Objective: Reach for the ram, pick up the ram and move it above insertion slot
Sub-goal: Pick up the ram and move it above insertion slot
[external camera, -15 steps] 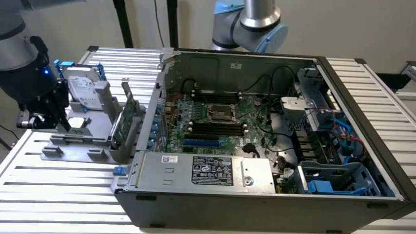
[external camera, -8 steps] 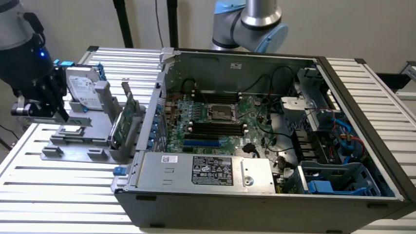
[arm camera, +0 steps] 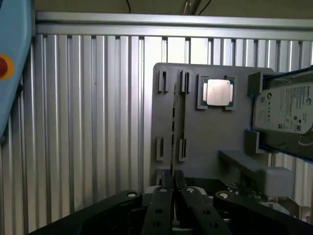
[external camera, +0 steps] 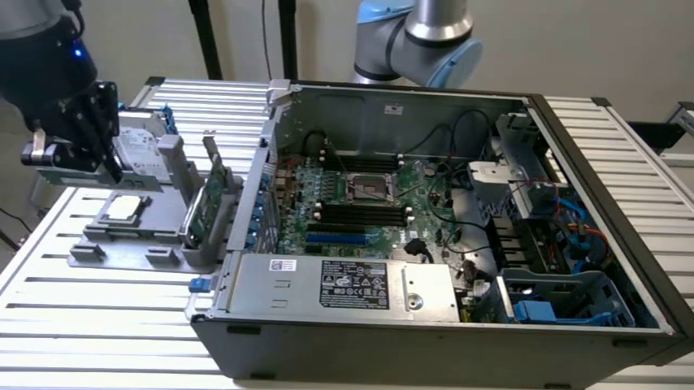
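The ram (arm camera: 173, 125) hangs from the gripper above the gray holder (arm camera: 215, 142), seen edge-on as a narrow dark line. It hangs above the holder's long edge that is farthest from the hard drive (arm camera: 287, 115). Its long axis runs parallel to that edge and to the ribs of the slatted table (arm camera: 88, 122). One end lies by the fingertips. The other points toward the holder's short edge, where the processor (arm camera: 216, 92) sits. Two pairs of small slotted clips lie below the ram, four clips in all, one pair near each end.

The gripper (arm camera: 172, 177) hangs over the holder with its two fingers closed on the ram. The ram is clear of its clips. In the exterior view the gripper sits above the holder's far corner, at the exterior view's left.

The holder carries one processor and one hard drive. In the exterior view one taller green card (external camera: 217, 175) also stands at the holder's edge beside the case. One open computer case (external camera: 607, 268) rests on the table. On its motherboard (external camera: 369, 191) lie long black memory slots (external camera: 363, 215), too close together to count.
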You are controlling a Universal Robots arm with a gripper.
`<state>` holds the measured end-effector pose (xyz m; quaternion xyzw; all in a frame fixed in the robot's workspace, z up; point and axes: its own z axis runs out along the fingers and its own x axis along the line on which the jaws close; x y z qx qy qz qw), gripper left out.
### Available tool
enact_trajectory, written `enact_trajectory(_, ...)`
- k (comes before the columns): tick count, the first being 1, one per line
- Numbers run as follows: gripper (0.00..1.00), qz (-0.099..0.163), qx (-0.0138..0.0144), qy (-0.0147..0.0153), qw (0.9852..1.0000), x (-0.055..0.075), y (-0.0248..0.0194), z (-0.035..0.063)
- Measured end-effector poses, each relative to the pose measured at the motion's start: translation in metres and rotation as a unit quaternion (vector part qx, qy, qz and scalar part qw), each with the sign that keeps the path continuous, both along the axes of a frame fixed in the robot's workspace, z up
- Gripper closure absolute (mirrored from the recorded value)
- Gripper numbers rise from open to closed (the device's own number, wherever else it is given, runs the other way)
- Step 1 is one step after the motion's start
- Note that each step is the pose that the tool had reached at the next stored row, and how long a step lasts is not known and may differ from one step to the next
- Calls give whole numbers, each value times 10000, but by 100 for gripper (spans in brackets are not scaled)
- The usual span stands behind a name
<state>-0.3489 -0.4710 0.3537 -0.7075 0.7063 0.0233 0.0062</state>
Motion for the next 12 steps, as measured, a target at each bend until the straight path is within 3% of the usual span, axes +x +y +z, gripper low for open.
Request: enact_trajectory(12,87,0,63,2,10000,517,7,274)
